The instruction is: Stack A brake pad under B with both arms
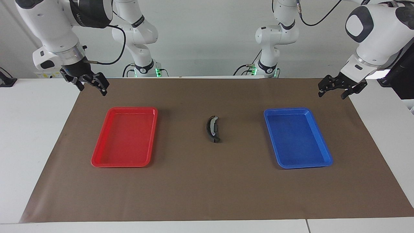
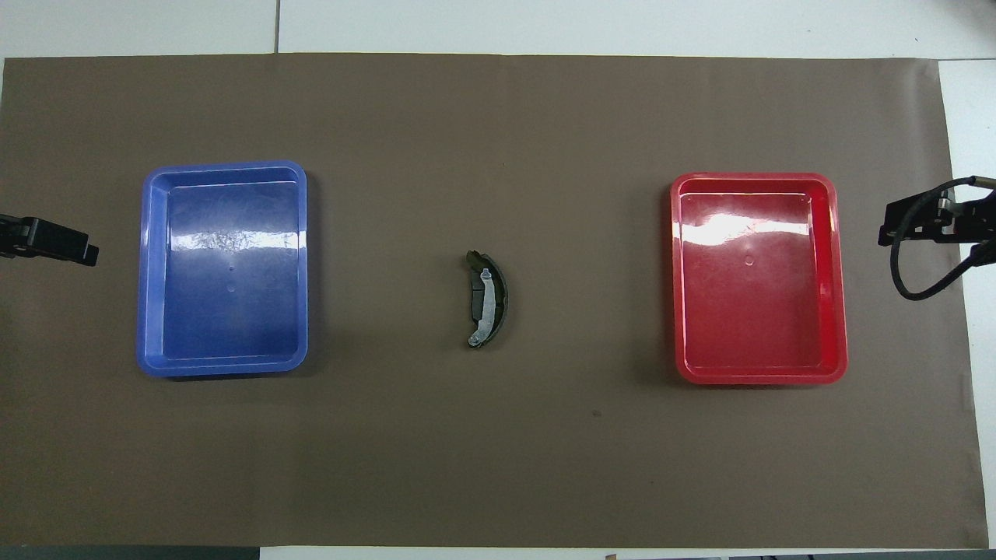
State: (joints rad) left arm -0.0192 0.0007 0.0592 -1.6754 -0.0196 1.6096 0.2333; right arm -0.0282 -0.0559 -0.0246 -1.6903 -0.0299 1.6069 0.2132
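In the facing view B [image 1: 212, 129] lies at the centre of the frame on the brown mat [image 1: 207, 187], a long black crescent with a silvery strip along it, resting on top of the A pad [image 1: 214, 139], whose dark grey end shows just past B's lower tip. In the overhead view the same stack sits mid-frame, B [image 2: 488, 299] on the A pad [image 2: 475, 294], whose grey edge peeks out along the crescent's inner curve. The stack is between the two trays and well apart from both: the red tray [image 1: 110, 160] at centre left of the facing view, the blue tray [image 1: 305, 165] at centre right; in the overhead view the blue tray [image 2: 226, 365] is at the left and the red tray [image 2: 759, 377] at the right. Neither tray has anything in it. The right gripper [image 1: 91, 87] hangs in the upper left of the facing view over the mat's corner, jaws spread wide and holding nothing; overhead it [image 2: 930, 225] shows at the right edge. The left gripper [image 1: 332, 95] hangs in the upper right of the facing view over the mat's edge, also wide open with nothing in it; overhead it [image 2: 50, 241] shows at the left edge.
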